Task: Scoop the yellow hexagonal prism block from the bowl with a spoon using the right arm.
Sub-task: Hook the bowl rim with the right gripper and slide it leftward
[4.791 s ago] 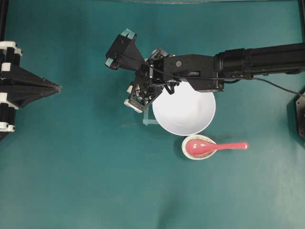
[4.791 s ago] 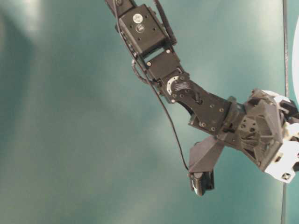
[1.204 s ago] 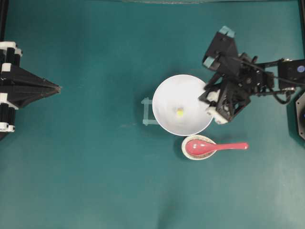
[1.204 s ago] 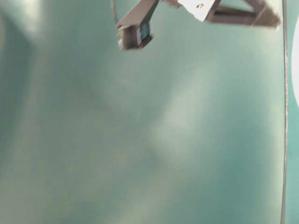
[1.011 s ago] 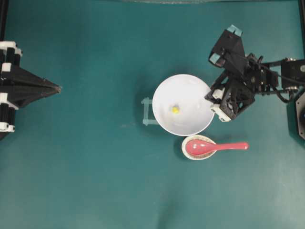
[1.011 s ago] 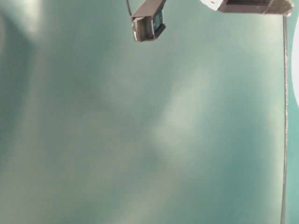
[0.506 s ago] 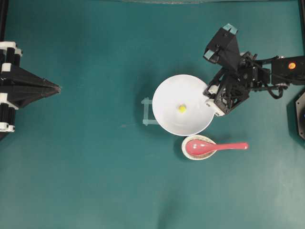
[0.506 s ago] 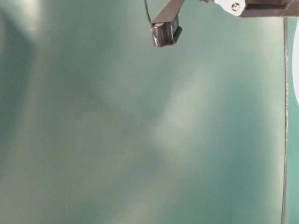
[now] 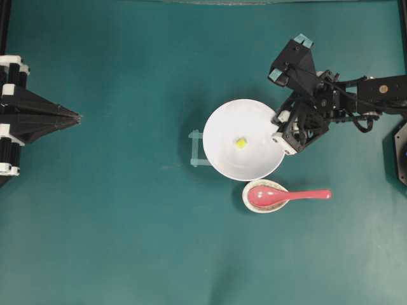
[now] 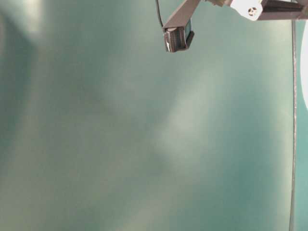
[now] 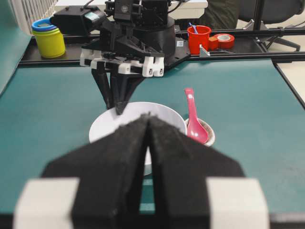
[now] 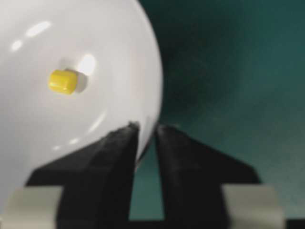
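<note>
With my right fingers nearly pressed together over the bowl rim, risks run like this:
right gripper (image 12: 146,131): fingers almost together, thin gap between the tips, the bowl's right rim between them, and I can't tell if they touch it.
left gripper (image 11: 148,125): fingers pressed together, empty, parked well away at the left of the counter.
yellow hexagonal prism block (image 9: 241,143): lying in the bottom of the bowl, near the middle, lying free.
bowl (image 9: 222,124): white, upright on the counter (image 9: 127,222), its right rim between my right fingers.
spoon (image 9: 286,195): not picked up; scoop in the speckled rest (image 9: 247,203), handle pointing right, just below the bowl.
risk 1: my fingers are on either side of the rim, so a sideways move toward the spoon could knock or tip the bowl and roll the block out.
risk 2: fingers must spread before going for the handle; coming down this narrow would push the spoon off the rest.
risk 3: handle looks thin and smooth, so a grip near its end could let the scoop swing.
risk 4: block is tiny, so a steep scoop would likely just chase it around the bowl.
</note>
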Robot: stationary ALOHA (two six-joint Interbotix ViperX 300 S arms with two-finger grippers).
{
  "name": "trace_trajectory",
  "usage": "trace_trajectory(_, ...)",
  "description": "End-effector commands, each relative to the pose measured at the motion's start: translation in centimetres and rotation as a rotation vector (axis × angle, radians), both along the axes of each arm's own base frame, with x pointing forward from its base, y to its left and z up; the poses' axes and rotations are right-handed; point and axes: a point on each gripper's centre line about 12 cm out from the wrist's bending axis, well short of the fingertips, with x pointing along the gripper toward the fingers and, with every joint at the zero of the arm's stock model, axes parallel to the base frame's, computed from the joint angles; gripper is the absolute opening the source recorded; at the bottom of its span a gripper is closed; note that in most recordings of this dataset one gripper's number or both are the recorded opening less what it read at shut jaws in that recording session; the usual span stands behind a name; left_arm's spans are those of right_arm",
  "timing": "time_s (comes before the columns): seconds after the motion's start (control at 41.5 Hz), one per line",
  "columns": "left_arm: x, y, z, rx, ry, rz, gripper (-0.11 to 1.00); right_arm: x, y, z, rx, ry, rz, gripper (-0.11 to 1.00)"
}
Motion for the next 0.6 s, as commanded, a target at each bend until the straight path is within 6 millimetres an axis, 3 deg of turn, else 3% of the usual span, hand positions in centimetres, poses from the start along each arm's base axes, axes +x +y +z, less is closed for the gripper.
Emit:
trace_trajectory(0.0,0.2,0.0,0.4,0.003,-0.008,-0.001,0.0,0.7,-0.1,1.1,-0.008,-0.051,0.003,0.17)
trace_trajectory(0.12,0.2,0.0,0.4,0.003,-0.008,-0.001,0.0,0.9,-0.2,1.3,-0.009,-0.06,0.0,0.08)
trace_trajectory(0.409,0.2,0.0,0.4,0.003,-0.008,-0.001,0.0,1.6,-0.4,1.9,-0.004,-0.1,-0.009,0.08)
trace_trajectory(0.578,0.2,0.0,0.4,0.003,-0.009,0.001,0.0,3.1,-0.6,2.1,-0.002,-0.105,-0.013,0.08)
